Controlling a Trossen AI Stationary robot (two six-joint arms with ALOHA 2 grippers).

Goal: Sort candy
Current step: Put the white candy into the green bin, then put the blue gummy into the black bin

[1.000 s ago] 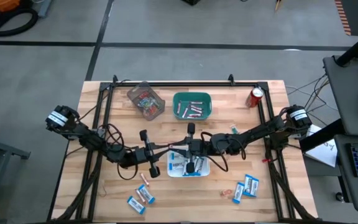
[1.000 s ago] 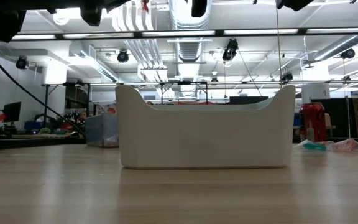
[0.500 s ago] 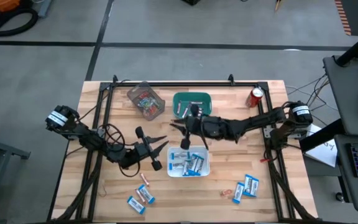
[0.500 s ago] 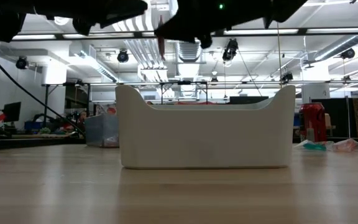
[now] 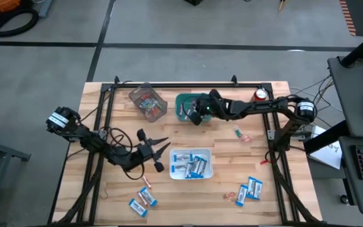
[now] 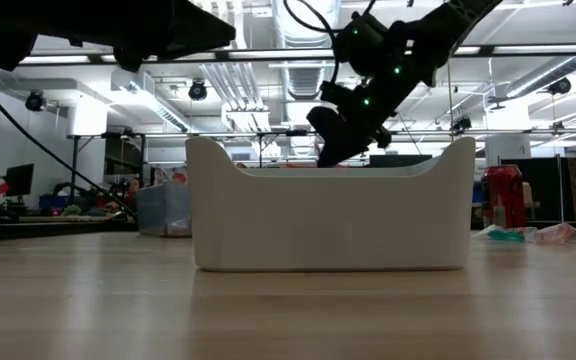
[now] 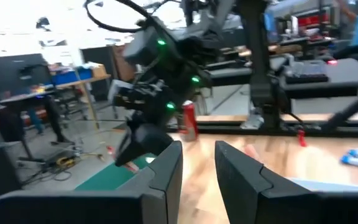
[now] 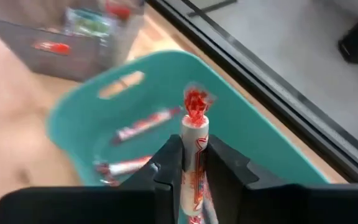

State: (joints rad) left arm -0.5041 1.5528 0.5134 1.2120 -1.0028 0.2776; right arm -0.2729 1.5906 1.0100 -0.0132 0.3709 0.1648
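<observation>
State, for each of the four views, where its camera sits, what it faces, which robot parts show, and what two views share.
High: overhead, looking down; both arms, teal bin.
Low: tabletop level, facing white bin; arms above.
Left wrist: over left gripper, fingers apart, facing the right arm.
Right wrist: right gripper holding candy stick over the teal bin.
High and right wrist share the teal bin.
</observation>
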